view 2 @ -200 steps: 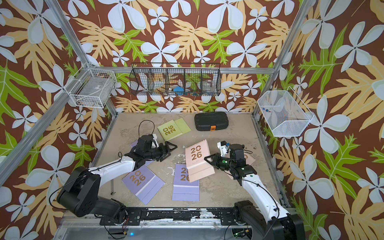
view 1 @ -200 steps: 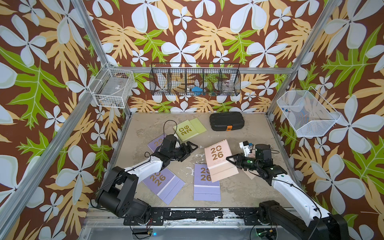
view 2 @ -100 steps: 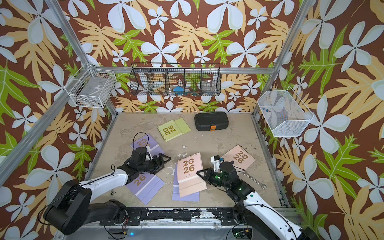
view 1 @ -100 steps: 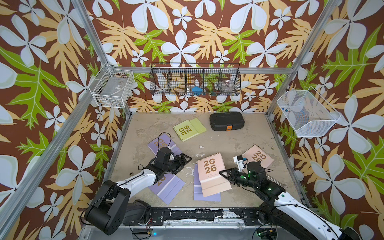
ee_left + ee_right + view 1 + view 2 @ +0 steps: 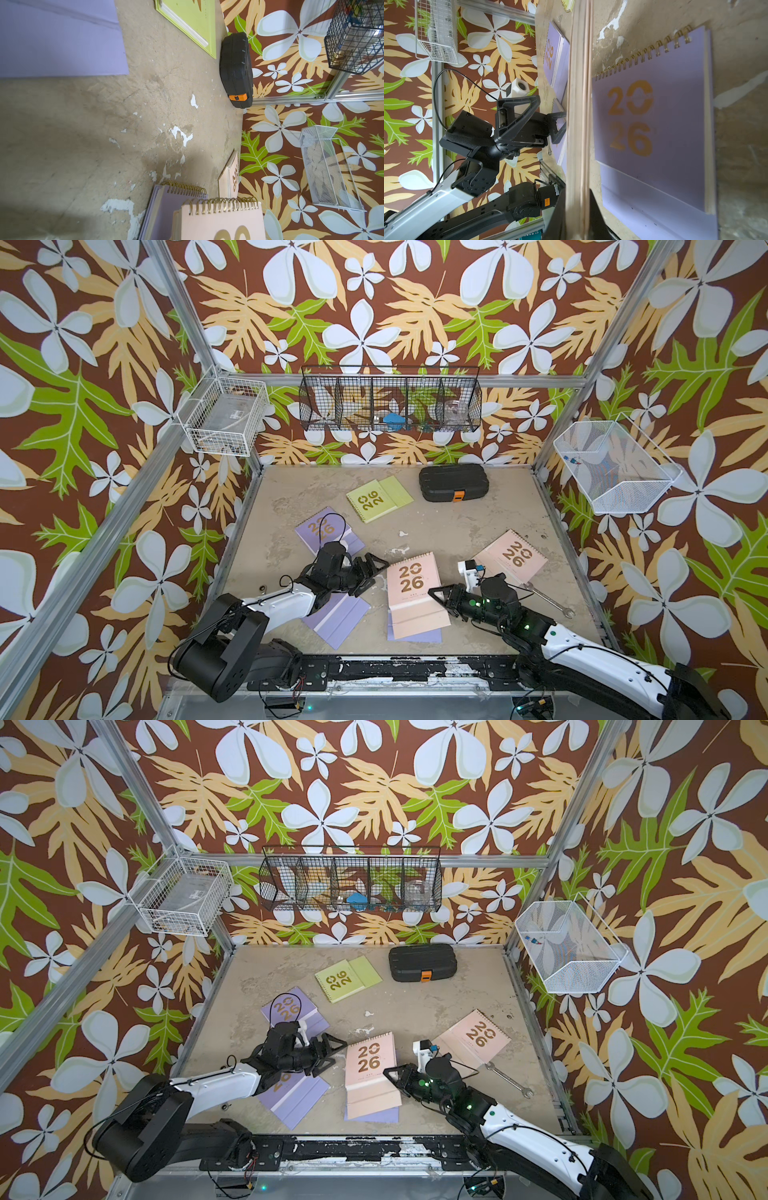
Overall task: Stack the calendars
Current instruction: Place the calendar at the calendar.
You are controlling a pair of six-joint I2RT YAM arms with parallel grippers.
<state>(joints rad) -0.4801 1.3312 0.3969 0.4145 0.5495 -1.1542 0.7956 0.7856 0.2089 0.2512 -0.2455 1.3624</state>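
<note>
On the scuffed desk (image 5: 457, 539) the right jaws, clamped on the edge of the pink calendar (image 5: 411, 587), have swung it over the lilac calendar (image 5: 654, 128) beneath them, left jaws wide open and empty alongside: first pair nearly stacked!

Floral walls (image 5: 374, 302), scuffed beige floor (image 5: 436, 531)

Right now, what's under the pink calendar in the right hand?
A lilac calendar lies flat under the pink calendar that the right hand grips. The right wrist view shows its cover; in both top views only its near edge shows, the rest is covered.
</note>
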